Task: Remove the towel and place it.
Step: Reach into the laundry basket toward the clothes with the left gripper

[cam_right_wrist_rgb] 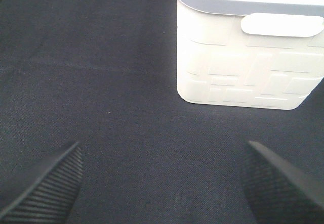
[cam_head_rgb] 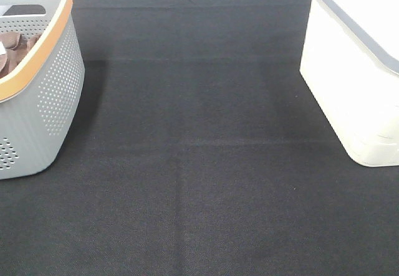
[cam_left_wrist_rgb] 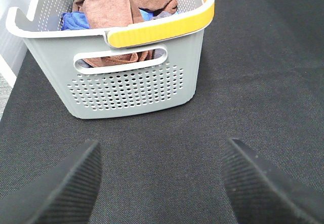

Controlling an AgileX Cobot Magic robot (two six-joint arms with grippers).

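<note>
Brown towel [cam_left_wrist_rgb: 98,6] in grey basket [cam_head_rgb: 56,89] (left edge), open mat [cam_head_rgb: 199,164], left end effector [cam_left_wrist_rgb: 162,183], right end effector [cam_right_wrist_rgb: 162,183] gaping, empty.

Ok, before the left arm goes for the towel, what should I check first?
1. Left gripper open, nothing between the fingers: ok.
2. Brown towel lying on top in the grey basket: ok.
3. Black mat bare between left gripper and basket: ok.
4. Right gripper open and empty: ok.
5. White bin interior free: cannot tell.
</note>
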